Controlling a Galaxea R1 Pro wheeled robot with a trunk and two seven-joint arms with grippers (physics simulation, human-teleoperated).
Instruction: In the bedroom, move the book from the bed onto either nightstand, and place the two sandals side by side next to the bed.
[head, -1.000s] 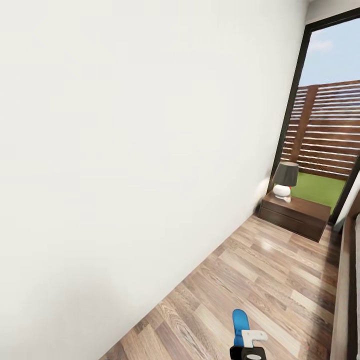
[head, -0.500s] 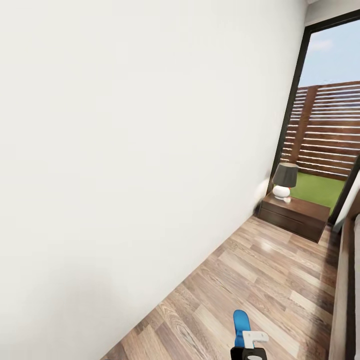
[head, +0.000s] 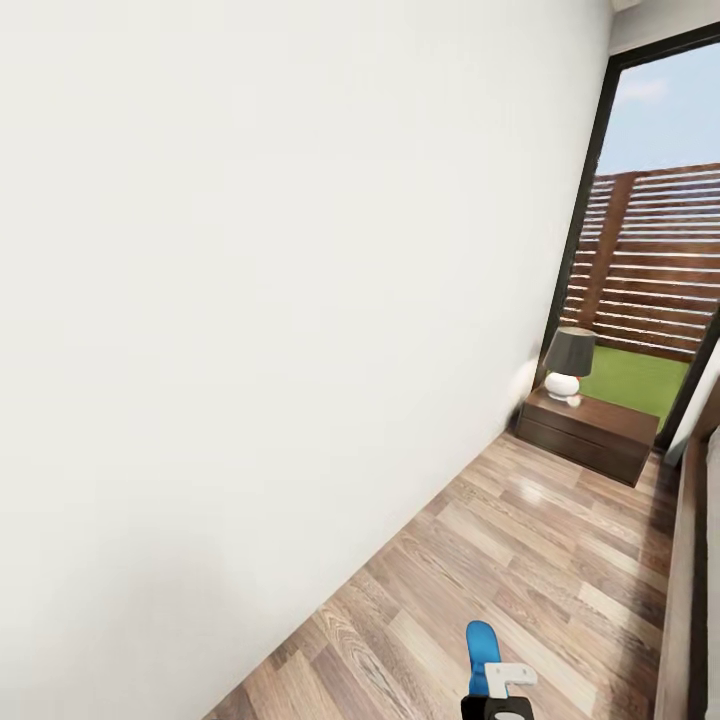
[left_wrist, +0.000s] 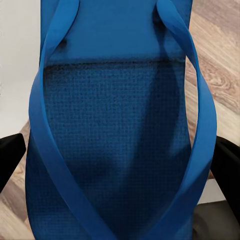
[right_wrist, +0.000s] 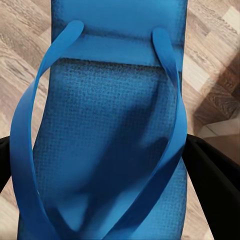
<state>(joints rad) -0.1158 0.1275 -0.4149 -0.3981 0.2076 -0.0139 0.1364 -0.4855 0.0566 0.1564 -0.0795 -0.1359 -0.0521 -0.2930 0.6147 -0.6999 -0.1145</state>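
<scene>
Room: bedroom with a long white wall on the head view's left and a wood-plank floor running toward a tall black-framed window; a slatted brown fence and grass show through the glass.
Nightstand: low, dark brown, standing at the far end of the floor against the wall and window.
Lamp: dark shade on a white base, sitting on the nightstand's top.
Bed: a sliver of its dark-brown frame along the head view's right edge.
Left sandal held: bright blue, textured sole and straps close to the left wrist camera, floor planks behind it.
Left end effector: black fingers sit at either side of the sandal, clamped on it.
Right sandal held: bright blue, sole and two straps facing the right wrist camera.
Right end effector: black fingers at both sides of that sandal, gripping it.
Head view, bottom edge: one blue sandal tip rises above a white and black part of the robot.
</scene>
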